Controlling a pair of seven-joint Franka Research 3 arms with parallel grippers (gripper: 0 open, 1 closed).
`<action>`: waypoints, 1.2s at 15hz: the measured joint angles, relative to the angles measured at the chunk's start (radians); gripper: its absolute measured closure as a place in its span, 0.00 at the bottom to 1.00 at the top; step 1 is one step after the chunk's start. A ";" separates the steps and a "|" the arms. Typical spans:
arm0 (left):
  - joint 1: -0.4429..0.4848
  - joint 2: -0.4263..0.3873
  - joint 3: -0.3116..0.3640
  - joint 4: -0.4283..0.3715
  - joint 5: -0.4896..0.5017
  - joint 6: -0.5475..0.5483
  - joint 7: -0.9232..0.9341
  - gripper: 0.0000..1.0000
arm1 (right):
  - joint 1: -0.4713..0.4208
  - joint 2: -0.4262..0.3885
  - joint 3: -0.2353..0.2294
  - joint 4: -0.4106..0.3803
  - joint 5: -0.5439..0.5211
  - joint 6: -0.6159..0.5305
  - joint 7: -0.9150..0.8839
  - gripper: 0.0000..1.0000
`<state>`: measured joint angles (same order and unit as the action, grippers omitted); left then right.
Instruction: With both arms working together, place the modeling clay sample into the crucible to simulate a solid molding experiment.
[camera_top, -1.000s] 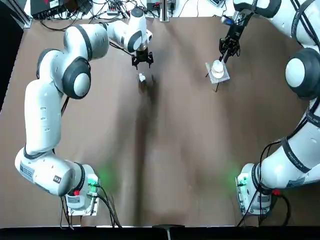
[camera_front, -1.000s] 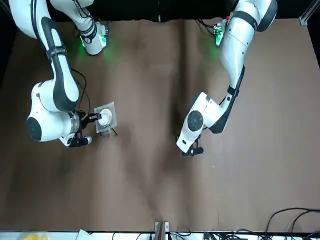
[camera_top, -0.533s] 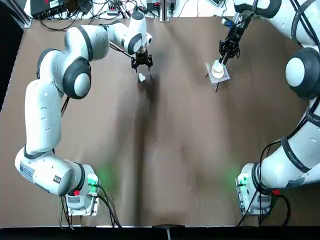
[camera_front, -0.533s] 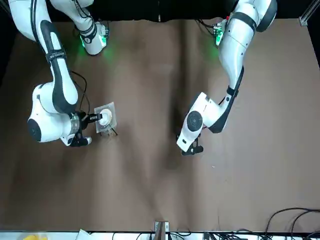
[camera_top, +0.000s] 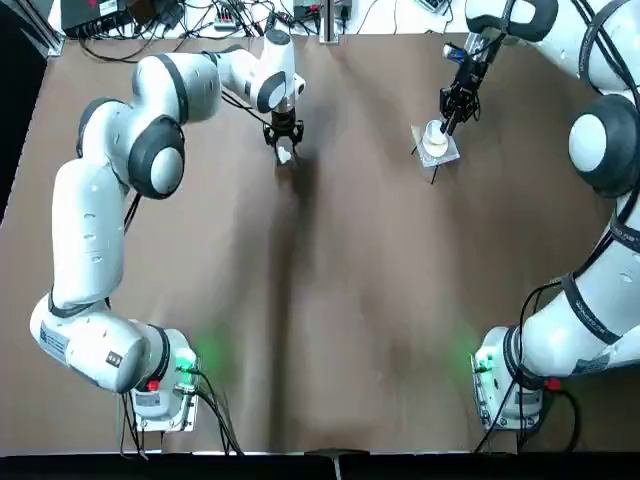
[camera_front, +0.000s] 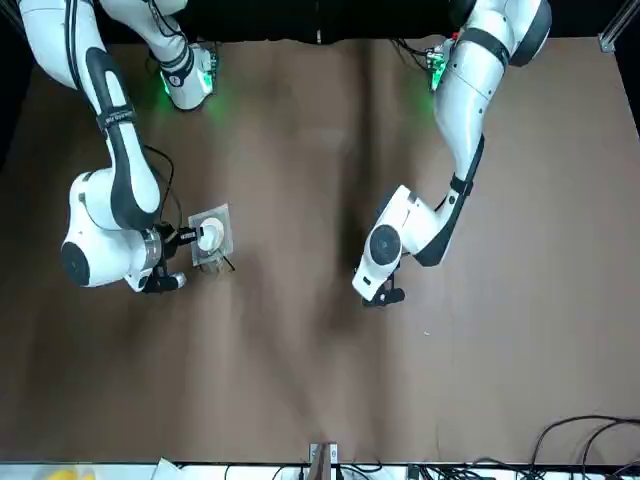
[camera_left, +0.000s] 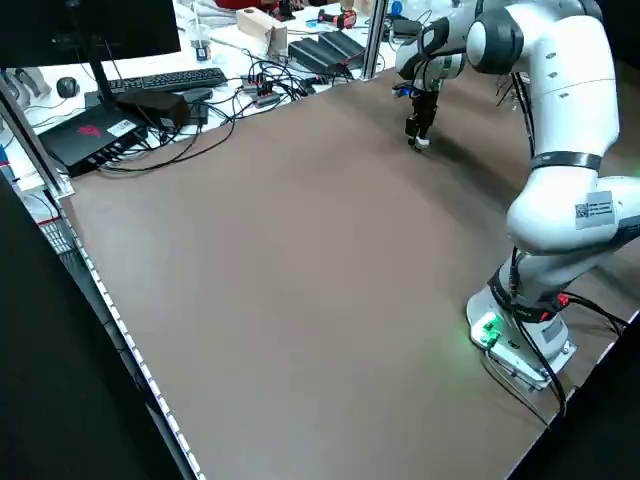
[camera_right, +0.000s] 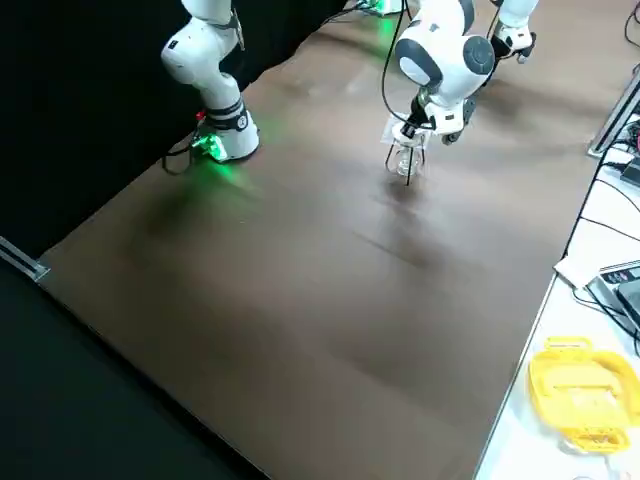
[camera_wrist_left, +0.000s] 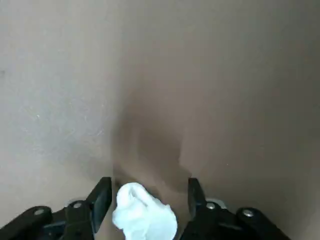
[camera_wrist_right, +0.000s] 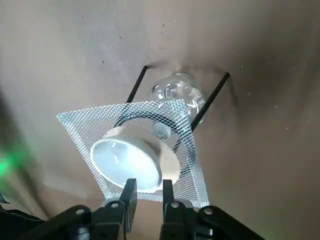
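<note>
The left claw (camera_wrist_left: 145, 207) has dropped around the modeling clay sample (camera_wrist_left: 144, 217) on the desk (camera_top: 330, 300), fingers released, ready to grasp, while the right claw (camera_wrist_right: 146, 192) is partly open at the crucible (camera_wrist_right: 131, 159) rim on its mesh stand (camera_wrist_right: 185, 167).

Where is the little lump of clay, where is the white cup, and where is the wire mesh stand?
clay lump (camera_wrist_left: 144, 217), left wrist view, middle of the white lump.
white cup (camera_wrist_right: 127, 161), right wrist view, inside of the bowl.
mesh stand (camera_wrist_right: 87, 122), right wrist view, bare corner of the mesh sheet.
</note>
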<state>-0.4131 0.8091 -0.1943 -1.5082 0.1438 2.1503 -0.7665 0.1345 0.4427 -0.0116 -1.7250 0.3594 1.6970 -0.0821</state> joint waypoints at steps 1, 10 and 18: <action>0.000 0.000 0.000 0.000 0.000 -0.001 0.000 0.39 | 0.000 0.002 0.000 0.000 0.000 0.000 0.000 0.72; 0.000 0.000 -0.001 0.006 -0.001 -0.064 -0.002 0.47 | 0.002 0.021 0.001 0.000 -0.011 0.006 0.000 0.90; -0.001 0.000 -0.006 0.006 -0.024 -0.074 -0.024 0.47 | 0.002 0.020 0.001 0.002 -0.011 0.000 -0.002 0.96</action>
<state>-0.4142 0.8088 -0.2006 -1.5019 0.1202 2.0762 -0.7901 0.1370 0.4632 -0.0102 -1.7226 0.3484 1.6975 -0.0840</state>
